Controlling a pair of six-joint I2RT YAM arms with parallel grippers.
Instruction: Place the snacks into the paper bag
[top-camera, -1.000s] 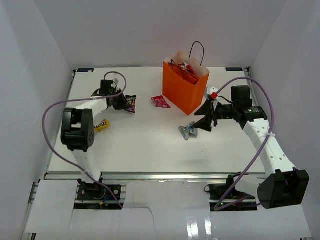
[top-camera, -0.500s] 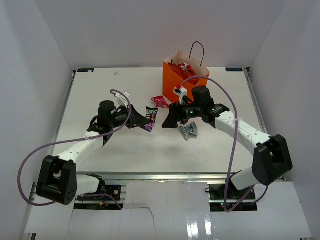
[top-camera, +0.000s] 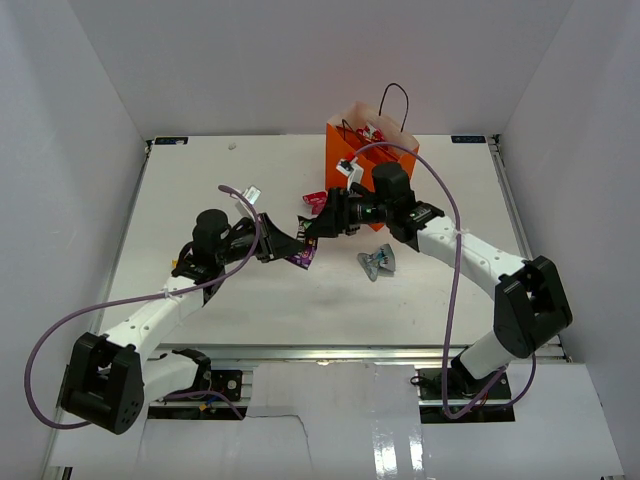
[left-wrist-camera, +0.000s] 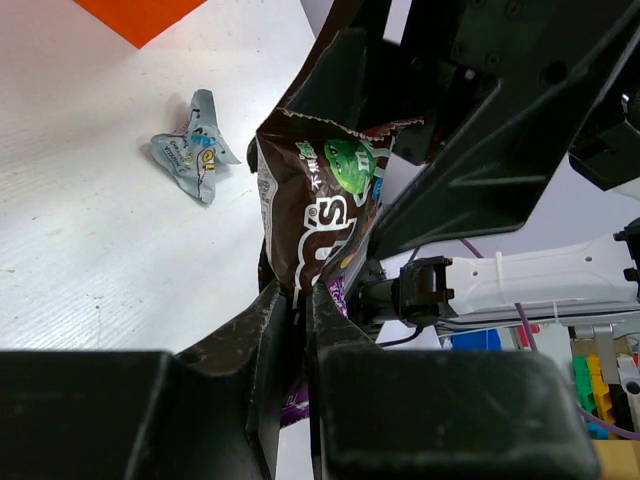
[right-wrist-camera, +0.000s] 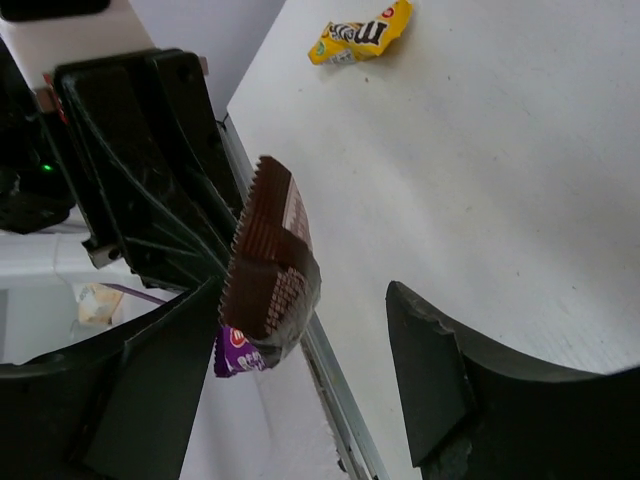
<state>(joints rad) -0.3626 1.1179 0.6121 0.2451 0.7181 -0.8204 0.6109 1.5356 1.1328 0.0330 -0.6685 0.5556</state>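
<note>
Clamped between left fingers over counter centre: brown M&M's packet, free end between right fingers, spread apart; silver-blue wrapper flat toward right edge

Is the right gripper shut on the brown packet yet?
No: the fingers of the right gripper stand wide apart around the brown packet, which the left gripper pinches.

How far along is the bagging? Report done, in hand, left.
Done: a red-and-white snack shows inside the paper bag. In hand: left gripper clamps a brown packet; the open right gripper brackets it. Remaining: silver-blue wrapper, pink-red wrapper and yellow packet on the table.
</note>
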